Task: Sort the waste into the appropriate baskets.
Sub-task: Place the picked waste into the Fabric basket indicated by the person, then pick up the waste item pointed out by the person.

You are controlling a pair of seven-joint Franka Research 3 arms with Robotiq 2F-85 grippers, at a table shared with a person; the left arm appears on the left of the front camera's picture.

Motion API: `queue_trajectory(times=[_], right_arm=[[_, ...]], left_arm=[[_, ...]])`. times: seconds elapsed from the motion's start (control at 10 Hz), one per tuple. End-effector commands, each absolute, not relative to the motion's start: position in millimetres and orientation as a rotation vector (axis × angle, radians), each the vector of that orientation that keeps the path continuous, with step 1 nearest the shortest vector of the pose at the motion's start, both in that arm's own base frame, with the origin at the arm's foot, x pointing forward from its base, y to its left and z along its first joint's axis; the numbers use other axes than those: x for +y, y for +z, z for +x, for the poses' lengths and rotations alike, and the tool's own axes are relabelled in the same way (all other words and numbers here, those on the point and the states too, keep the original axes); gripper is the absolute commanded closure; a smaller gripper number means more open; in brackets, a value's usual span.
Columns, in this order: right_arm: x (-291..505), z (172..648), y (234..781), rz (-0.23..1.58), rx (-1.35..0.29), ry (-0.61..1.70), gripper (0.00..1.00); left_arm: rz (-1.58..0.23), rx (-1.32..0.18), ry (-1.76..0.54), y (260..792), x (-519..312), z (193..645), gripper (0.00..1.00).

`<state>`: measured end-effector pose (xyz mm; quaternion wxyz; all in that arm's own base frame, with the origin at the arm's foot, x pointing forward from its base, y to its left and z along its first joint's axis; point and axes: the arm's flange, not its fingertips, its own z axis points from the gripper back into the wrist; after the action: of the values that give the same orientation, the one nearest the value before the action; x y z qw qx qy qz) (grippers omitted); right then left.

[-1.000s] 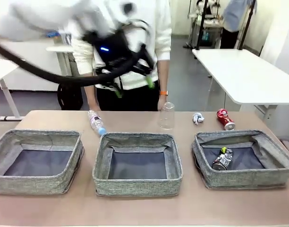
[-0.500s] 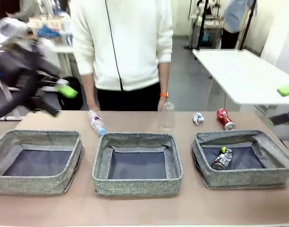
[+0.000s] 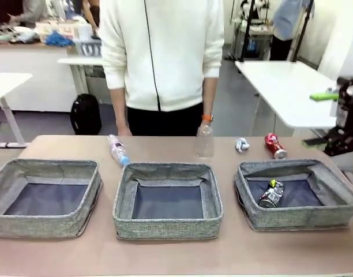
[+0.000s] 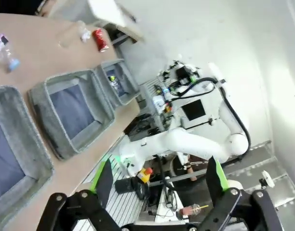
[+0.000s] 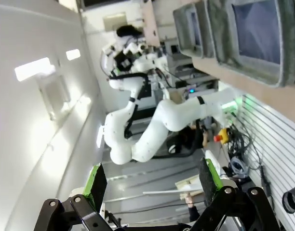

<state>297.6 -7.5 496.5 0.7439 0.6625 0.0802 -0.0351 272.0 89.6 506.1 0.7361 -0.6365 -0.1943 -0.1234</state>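
Observation:
Three grey baskets stand in a row: left (image 3: 49, 227), middle (image 3: 166, 228), right (image 3: 297, 217). A crushed dark can (image 3: 271, 194) lies in the right basket. Behind the baskets, on the table, are a clear bottle (image 3: 117, 150) with a blue cap, an upturned clear cup (image 3: 203, 141), a white paper wad (image 3: 241, 144) and a crushed red can (image 3: 275, 145). My right gripper (image 3: 327, 119) hangs open and empty at the right edge, above the right basket's far corner. In the left wrist view my left gripper (image 4: 159, 177) is open and empty, well off the table.
A person in a white top stands at the far side, one hand (image 3: 206, 123) just behind the cup. A white side table (image 3: 292, 86) stands at the back right. The left wrist view takes in the baskets (image 4: 73, 108), the bottle (image 4: 3, 50) and the red can (image 4: 100, 39).
My left arm has swung away to the left and out of the front view. My right gripper has come into the picture at the right edge. The person has shifted slightly right.

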Motion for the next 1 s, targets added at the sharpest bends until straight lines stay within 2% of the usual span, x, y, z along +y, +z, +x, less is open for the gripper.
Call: queue_trajectory(times=[0.0, 0.9], right_arm=[[0.0, 293.5, 496.5, 1.444, 0.2, -0.049, 0.0], [0.0, 293.5, 496.5, 1.444, 0.2, -0.049, 0.0]], left_arm=[[-1.334, -0.403, -0.267, 514.2, 68.3, 282.5, 0.0], [-1.334, -0.403, -0.267, 514.2, 68.3, 282.5, 0.0]])
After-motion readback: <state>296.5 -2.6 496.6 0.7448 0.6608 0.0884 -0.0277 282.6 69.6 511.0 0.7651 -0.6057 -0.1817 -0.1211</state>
